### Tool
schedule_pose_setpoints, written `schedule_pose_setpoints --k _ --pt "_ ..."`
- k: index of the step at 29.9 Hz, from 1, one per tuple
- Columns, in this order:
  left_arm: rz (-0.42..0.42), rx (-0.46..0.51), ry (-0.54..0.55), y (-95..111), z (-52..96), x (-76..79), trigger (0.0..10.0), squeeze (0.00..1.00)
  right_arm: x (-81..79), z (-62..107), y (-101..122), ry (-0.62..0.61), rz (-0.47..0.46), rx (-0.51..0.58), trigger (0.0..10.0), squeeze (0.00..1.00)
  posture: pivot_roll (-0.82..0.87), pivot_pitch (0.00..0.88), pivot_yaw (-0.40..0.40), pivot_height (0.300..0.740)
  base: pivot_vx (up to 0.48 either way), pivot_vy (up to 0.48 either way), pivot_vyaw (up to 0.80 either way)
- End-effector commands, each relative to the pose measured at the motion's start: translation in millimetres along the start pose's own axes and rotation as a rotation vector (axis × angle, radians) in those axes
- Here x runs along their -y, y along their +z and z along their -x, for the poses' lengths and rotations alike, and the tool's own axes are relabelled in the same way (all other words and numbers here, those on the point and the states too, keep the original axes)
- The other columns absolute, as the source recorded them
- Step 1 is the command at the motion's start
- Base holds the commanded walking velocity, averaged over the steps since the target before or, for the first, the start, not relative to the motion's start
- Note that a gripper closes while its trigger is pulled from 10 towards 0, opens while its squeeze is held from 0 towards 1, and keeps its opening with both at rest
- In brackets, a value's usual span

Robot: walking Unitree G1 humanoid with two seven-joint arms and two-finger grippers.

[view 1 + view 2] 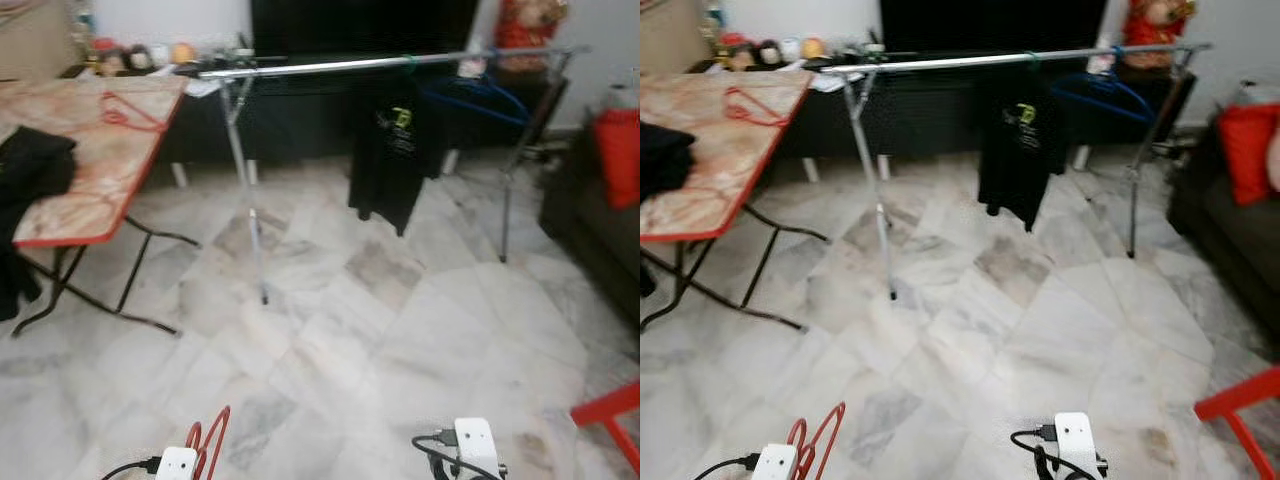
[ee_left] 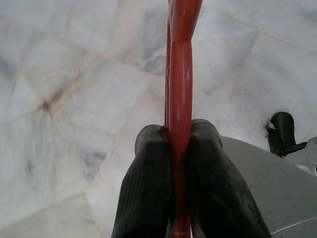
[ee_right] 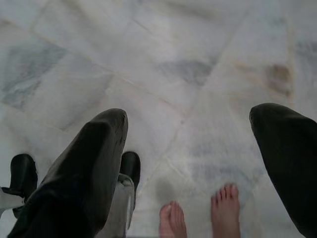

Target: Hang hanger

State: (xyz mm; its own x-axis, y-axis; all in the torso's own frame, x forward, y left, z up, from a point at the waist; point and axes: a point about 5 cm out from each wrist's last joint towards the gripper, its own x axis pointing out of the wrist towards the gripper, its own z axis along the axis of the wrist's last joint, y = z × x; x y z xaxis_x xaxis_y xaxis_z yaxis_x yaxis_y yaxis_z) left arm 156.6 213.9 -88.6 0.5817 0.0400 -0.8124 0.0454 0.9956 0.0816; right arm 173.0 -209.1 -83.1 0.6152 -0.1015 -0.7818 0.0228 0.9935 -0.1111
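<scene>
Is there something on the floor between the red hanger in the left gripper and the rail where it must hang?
Nothing visible blocks the way. The left gripper is shut on the hanger, and only bare floor lies ahead of it up to the rail. The table stands off to the left.

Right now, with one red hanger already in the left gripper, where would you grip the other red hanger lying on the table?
Grip the red hanger on the table by a straight arm near its hook, coming from above with fingers straddling the thin wire. It lies flat on the folding table, so a side approach would likely hit the tabletop. The right gripper is open and free; the left gripper is occupied.
</scene>
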Motion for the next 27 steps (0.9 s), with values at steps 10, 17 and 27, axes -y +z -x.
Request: schedule_pose_setpoints --k 10,17,27 --pt "0.008 0.007 0.001 2.2 -0.6 1.0 10.0 0.0 0.4 0.1 -0.5 0.002 -0.012 -0.002 10.0 0.0 0.0 0.0 -0.015 0.74 0.0 0.152 -0.78" --pt "0.008 0.009 -0.001 2.5 -0.7 1.7 10.0 0.0 1.0 0.1 -0.3 0.0 -0.012 -0.001 10.0 0.0 0.01 0.0 -0.017 0.74 0.0 0.0 -0.78" --pt "0.012 0.004 0.001 1.0 -0.4 1.8 10.0 0.0 0.3 0.1 -0.5 0.005 -0.009 -0.003 10.0 0.0 0.01 0.0 -0.016 0.74 0.0 0.082 -0.77"
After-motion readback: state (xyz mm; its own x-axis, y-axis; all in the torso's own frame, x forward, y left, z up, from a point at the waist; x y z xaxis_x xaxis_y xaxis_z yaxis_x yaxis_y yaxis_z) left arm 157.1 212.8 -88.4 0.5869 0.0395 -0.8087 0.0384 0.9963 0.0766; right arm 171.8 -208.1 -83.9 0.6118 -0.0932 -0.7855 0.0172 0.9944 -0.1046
